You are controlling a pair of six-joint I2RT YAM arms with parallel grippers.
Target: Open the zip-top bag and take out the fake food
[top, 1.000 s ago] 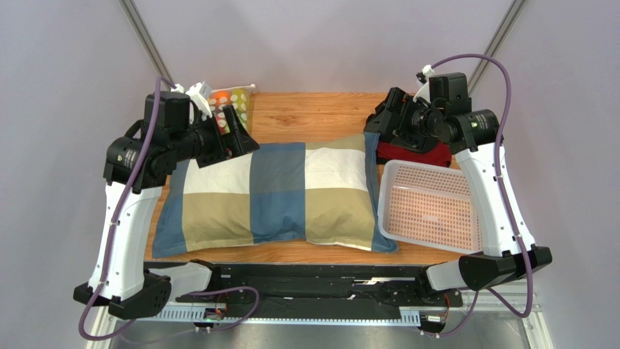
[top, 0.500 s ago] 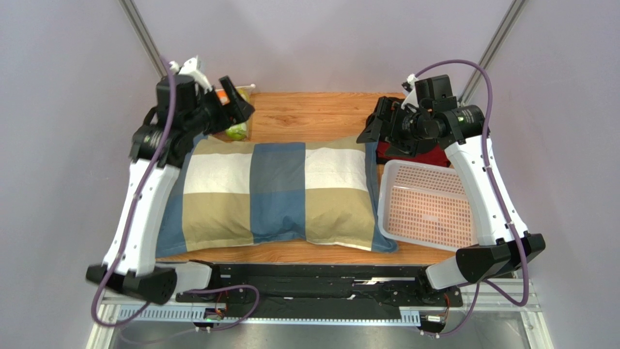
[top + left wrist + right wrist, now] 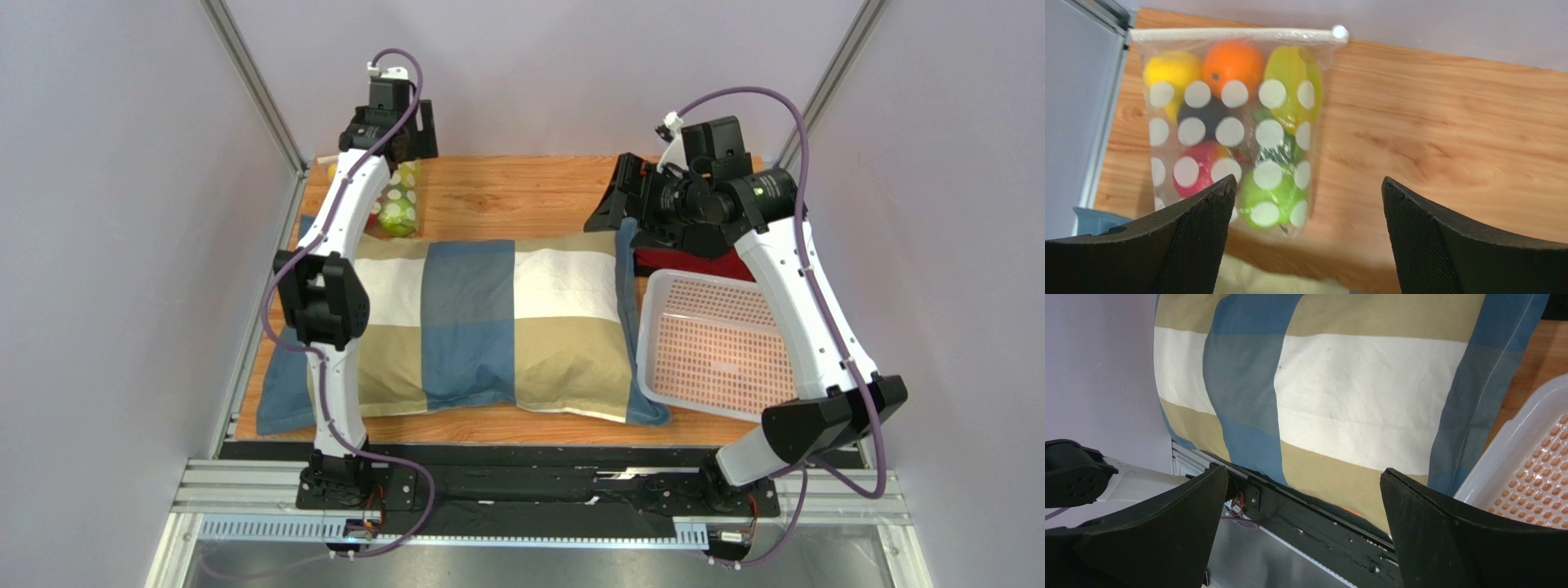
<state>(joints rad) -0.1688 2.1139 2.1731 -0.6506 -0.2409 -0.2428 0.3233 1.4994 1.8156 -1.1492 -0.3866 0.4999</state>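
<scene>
The zip-top bag [image 3: 1235, 128], clear with white dots, lies flat on the wooden table at the back left corner, also in the top view [image 3: 399, 208]. Its white zip strip [image 3: 1229, 33] runs along the far edge and looks closed, with the slider [image 3: 1340, 32] at its right end. Inside is the fake food: a yellow lemon [image 3: 1171, 67], an orange [image 3: 1232, 58], a red apple [image 3: 1195, 171], green pieces [image 3: 1275, 196] and a dark one. My left gripper [image 3: 1306, 233] hovers open and empty above the bag [image 3: 411, 137]. My right gripper [image 3: 1303, 527] is open and empty over the pillow's back right corner [image 3: 613, 206].
A big checked pillow [image 3: 472, 325] covers most of the table, touching the bag's near end. A white perforated basket [image 3: 724, 349] sits at the right. A red cloth item [image 3: 693, 260] lies behind the basket under the right arm. Bare wood [image 3: 528, 196] shows behind the pillow.
My left arm has stretched down and back, and its gripper has moved from beside the bag to above it. My right gripper has shifted slightly left and back.
</scene>
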